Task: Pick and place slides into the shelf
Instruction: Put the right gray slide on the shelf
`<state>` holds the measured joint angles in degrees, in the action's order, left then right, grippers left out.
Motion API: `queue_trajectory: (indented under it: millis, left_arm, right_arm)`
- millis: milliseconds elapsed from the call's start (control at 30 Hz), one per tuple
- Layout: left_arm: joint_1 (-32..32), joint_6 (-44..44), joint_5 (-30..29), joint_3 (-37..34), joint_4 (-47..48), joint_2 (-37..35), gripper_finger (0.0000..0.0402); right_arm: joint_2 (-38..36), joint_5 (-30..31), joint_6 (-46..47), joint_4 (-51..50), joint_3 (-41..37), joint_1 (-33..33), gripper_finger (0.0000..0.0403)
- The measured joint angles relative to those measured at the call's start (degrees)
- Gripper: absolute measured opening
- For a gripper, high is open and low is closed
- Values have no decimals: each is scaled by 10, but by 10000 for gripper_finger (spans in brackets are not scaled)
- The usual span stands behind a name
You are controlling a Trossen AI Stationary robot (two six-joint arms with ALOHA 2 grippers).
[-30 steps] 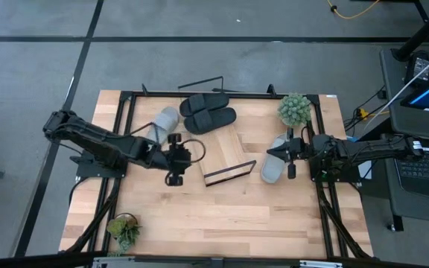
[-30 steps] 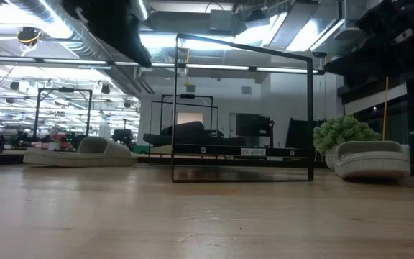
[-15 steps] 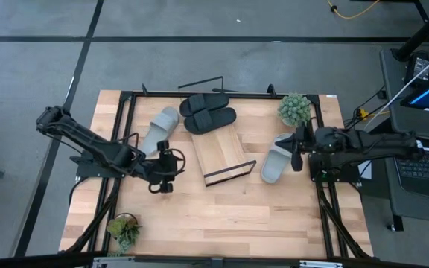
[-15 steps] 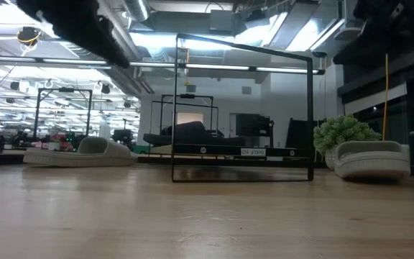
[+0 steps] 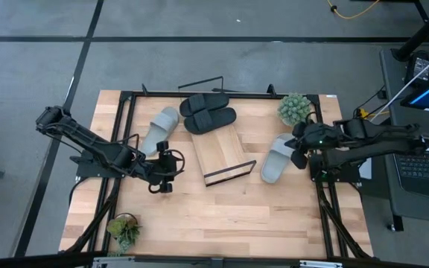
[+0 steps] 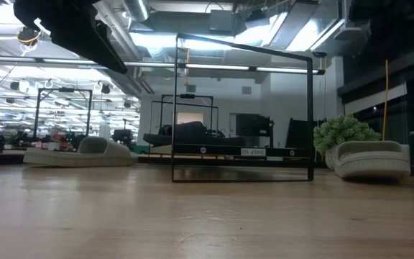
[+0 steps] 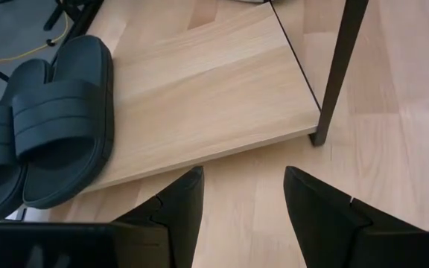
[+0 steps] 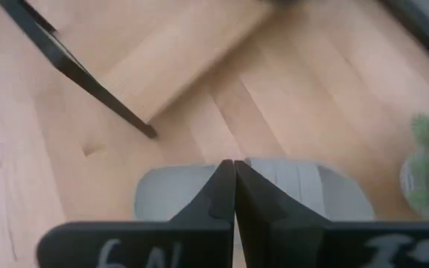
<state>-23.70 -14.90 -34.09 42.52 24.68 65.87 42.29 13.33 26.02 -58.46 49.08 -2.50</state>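
Meanwhile the clenched right claw has lifted off the grey slide; left claw stays released.

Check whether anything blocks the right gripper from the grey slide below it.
Nothing visible does. The right gripper, shut, hovers directly over the grey slide with only open air between; the potted plant stands off to one side.

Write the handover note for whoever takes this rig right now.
Left gripper: open, empty, over the table left of the shelf.
Right gripper: shut, empty, above the right grey slide.
Slides: two black ones lie together at the shelf's far end, seemingly partly on it; the left grey slide lies on the table; the right grey one lies near the plant.
Done: at most the black pair.
Left: both grey slides.
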Motion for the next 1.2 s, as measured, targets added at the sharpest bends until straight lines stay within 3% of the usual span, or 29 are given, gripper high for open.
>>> queue_trajectory:
  millis: [400, 700, 967, 1200]
  left_arm:
    - [0, 1, 0, 0, 2, 0, 176]
    - [0, 1, 0, 0, 2, 0, 176]
    - [0, 0, 1, 0, 3, 1, 176]
    - [0, 0, 1, 0, 3, 1, 176]
  right_arm:
    - [34, 0, 59, -13, 2, 0, 11]
    - [52, 1, 48, -22, 2, 0, 59]
    - [138, 2, 34, -48, 2, 0, 90]
    - [221, 2, 36, -68, 2, 0, 143]
